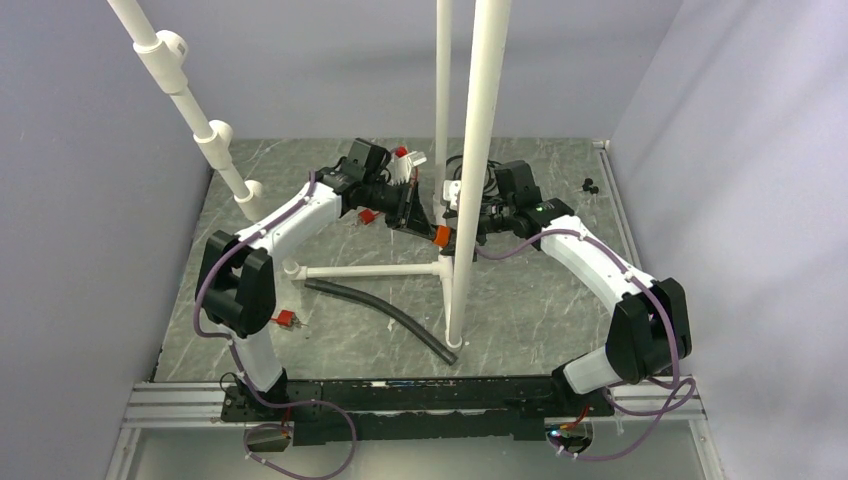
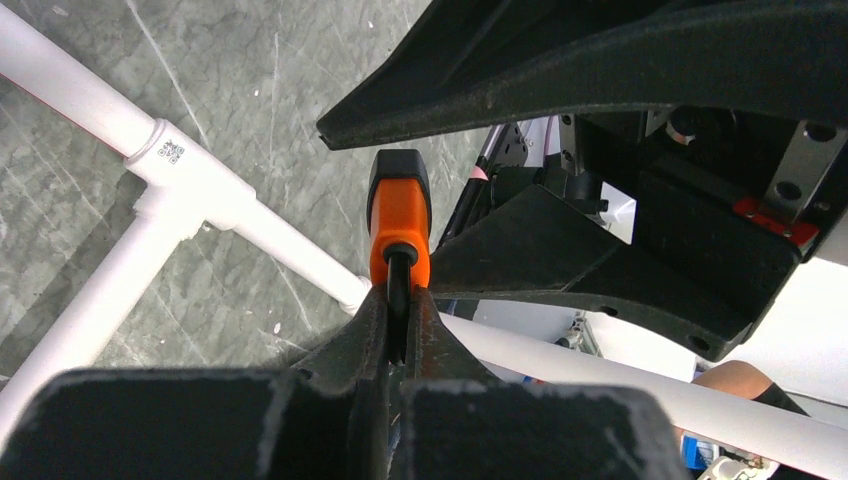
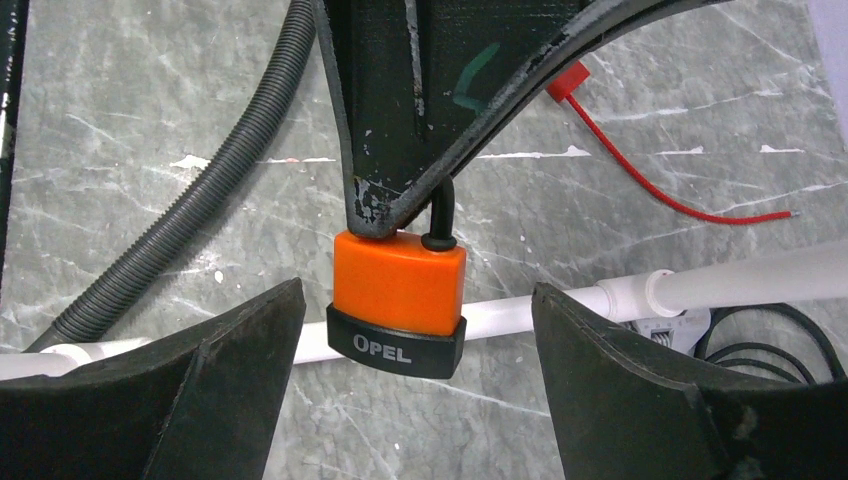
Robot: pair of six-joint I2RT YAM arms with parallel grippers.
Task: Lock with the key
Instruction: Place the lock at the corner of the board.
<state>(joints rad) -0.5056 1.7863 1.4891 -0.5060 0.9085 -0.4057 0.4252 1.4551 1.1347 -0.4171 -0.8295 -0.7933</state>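
L hand (image 2: 398, 335) is clenched on the black loop (image 3: 441, 215) of the orange lock (image 2: 399, 215). The lock hangs from it, loop end up, w/ a white pipe (image 3: 730, 280) running behind it. R hand (image 3: 416, 300) is released: fingers wide apart, one on each side of the lock, not touching it. A gray hose (image 3: 200, 200) & a red tag (image 3: 572, 78) lie on the bench (image 3: 120, 130).
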